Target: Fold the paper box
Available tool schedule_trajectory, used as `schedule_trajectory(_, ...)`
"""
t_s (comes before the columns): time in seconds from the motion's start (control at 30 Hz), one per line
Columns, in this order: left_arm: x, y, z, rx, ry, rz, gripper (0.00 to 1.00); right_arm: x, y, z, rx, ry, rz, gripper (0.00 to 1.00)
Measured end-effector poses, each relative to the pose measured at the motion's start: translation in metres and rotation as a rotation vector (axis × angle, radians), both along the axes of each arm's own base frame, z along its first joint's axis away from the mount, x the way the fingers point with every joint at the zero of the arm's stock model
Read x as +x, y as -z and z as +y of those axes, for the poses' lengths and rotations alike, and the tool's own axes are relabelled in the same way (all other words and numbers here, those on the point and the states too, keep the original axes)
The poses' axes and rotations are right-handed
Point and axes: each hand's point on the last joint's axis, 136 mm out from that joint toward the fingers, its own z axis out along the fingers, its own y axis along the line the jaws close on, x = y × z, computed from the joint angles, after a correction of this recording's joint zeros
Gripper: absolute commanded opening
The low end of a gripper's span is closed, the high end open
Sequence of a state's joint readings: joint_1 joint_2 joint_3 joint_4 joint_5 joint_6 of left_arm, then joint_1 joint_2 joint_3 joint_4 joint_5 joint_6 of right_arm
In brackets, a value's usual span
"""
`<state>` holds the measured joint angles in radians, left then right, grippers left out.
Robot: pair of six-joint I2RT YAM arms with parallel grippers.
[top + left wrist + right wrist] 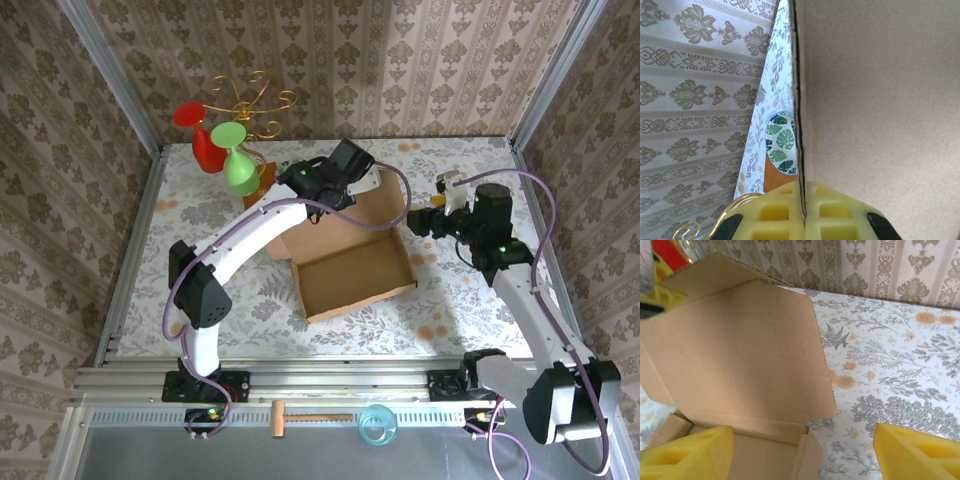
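The paper box (pixel 352 277) is a shallow brown cardboard tray at the table's middle, its lid flap (pixel 378 203) standing up at the back. My left gripper (pixel 335 186) is at the lid's top left edge. In the left wrist view its yellow pads (pixel 782 210) are shut on the thin cardboard edge (pixel 800 125), and the lid's face (pixel 880 100) spreads to the right. My right gripper (pixel 418 220) hovers open just right of the box. Its fingers (pixel 685 452) straddle the lid's lower right corner (pixel 805 427) without touching it, with the lid (pixel 735 350) ahead.
A gold wire stand (pixel 250 100) holding red and green cups (pixel 236 160) stands at the back left on a wooden base (pixel 264 172). A leaf-patterned disc (pixel 781 142) lies near it. A small mallet (pixel 300 417) and a clear ring (pixel 378 426) rest on the front rail. Patterned walls enclose the table.
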<state>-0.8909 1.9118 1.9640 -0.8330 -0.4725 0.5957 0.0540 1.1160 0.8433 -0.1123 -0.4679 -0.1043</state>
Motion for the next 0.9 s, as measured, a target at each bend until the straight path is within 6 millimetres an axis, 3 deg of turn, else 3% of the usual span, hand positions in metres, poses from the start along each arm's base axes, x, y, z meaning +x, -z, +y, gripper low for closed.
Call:
schedule_trajectory(0.3,-0.007,-0.006,-0.010,-0.001,0.050,-0.005,0.00,0.034,0.021,0.024,-0.019,-0.159,0.052,0.74)
schedule_trajectory(0.47,-0.013,-0.007,-0.016,0.010,0.083,-0.006,0.00,0.051,0.028,0.036,-0.022,-0.204,0.070,0.66)
schedule_trajectory(0.77,-0.014,-0.009,-0.019,0.014,0.101,-0.011,0.00,0.057,0.032,0.038,-0.025,-0.211,0.077,0.38)
schedule_trajectory(0.9,-0.014,-0.011,-0.021,0.012,0.107,-0.014,0.00,0.058,0.031,0.038,-0.024,-0.210,0.072,0.21)
